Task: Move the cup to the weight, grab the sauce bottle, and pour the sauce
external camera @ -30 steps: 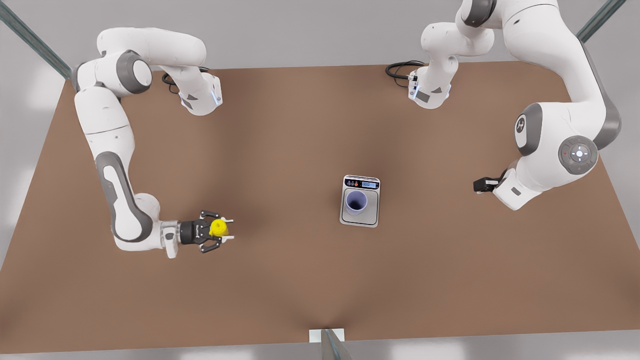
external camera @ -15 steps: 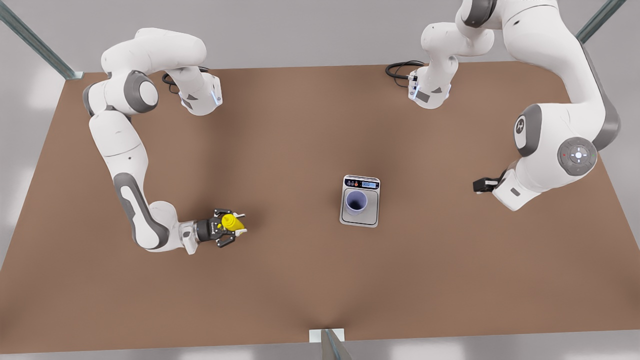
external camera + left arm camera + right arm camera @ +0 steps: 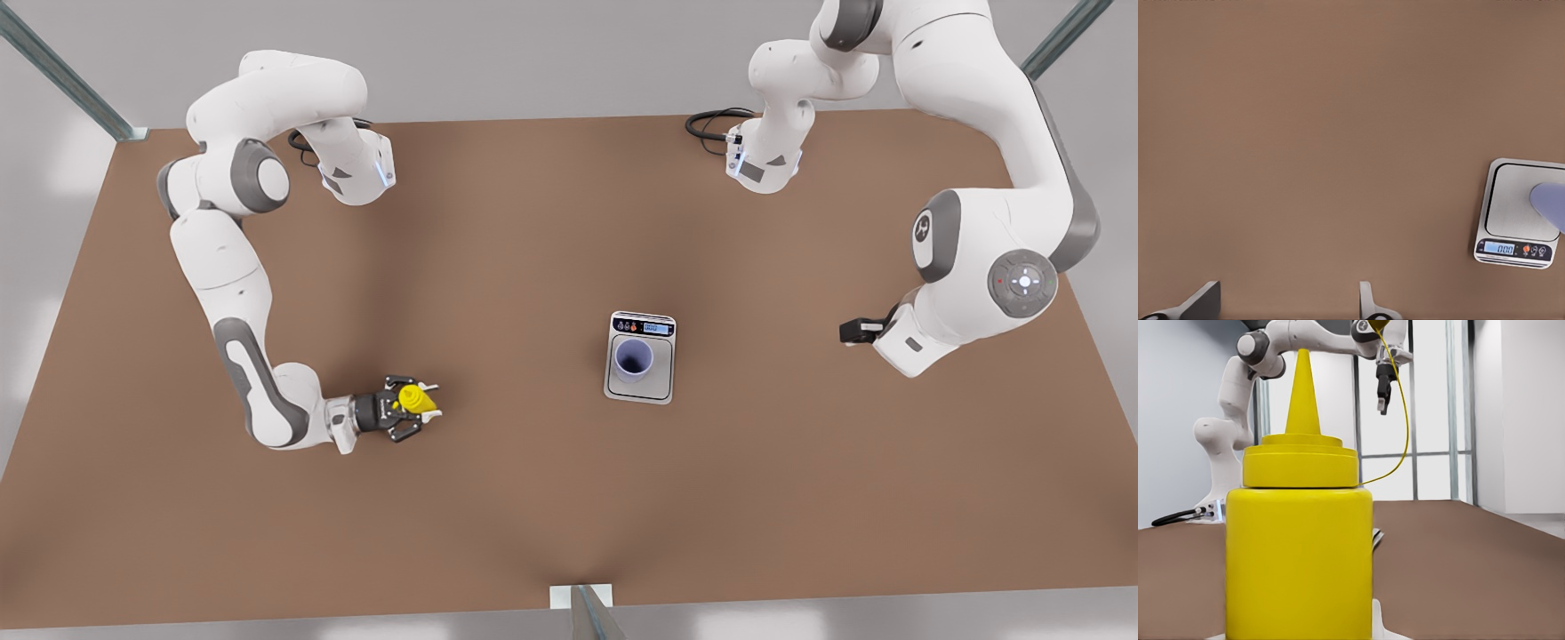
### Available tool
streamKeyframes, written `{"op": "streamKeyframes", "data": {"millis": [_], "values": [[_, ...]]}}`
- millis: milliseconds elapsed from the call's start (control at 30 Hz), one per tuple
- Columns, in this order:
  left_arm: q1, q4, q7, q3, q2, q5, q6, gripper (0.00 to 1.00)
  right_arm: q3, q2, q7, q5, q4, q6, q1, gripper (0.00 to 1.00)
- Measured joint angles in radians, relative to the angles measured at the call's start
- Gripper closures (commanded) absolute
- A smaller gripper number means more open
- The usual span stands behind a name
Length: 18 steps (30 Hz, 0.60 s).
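The yellow sauce bottle (image 3: 413, 397) is at the front view's left, upright with its nozzle pointing up, and my right gripper (image 3: 416, 409) is shut on it. In the right wrist view the sauce bottle (image 3: 1298, 567) stands close up, with one finger (image 3: 1378, 613) at its side. The lavender cup (image 3: 633, 357) stands upright on the weight (image 3: 642, 389), a silver scale near the table's middle. My left gripper (image 3: 849, 332) waits open at the front view's right, above the table. Its wrist view shows the weight (image 3: 1511, 207) and part of the cup (image 3: 1550, 203).
The brown table (image 3: 533, 222) has wide bare room between the bottle and the scale. A black cable (image 3: 711, 124) lies by the arm base at the back right. A metal post (image 3: 582, 609) stands at the front edge.
My right gripper stayed shut on the bottle. It shifted a little toward the front view's right and the bottle went with it. The left arm barely moved.
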Motion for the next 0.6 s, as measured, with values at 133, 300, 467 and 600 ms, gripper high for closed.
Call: {"op": "streamKeyframes", "data": {"millis": [133, 300, 467, 600], "values": [[0.000, 0.001, 0.000, 0.000, 0.000, 0.000, 0.000, 0.00, -0.008, 0.000, 0.018, 0.001, 0.000, 0.002, 0.003, 0.19], [0.000, 0.001, 0.000, 0.000, 0.000, 0.000, 0.000, 0.00, -0.008, 0.000, 0.018, 0.006, 0.000, 0.002, 0.002, 0.00], [0.000, 0.000, -0.002, 0.000, 0.000, 0.000, -0.002, 0.00, -0.008, 0.002, 0.018, 0.004, 0.003, 0.001, 0.000, 0.00], [0.000, 0.001, -0.002, 0.000, 0.000, 0.000, -0.002, 0.00, -0.011, 0.002, 0.017, 0.004, 0.002, 0.002, 0.002, 0.00]]}}
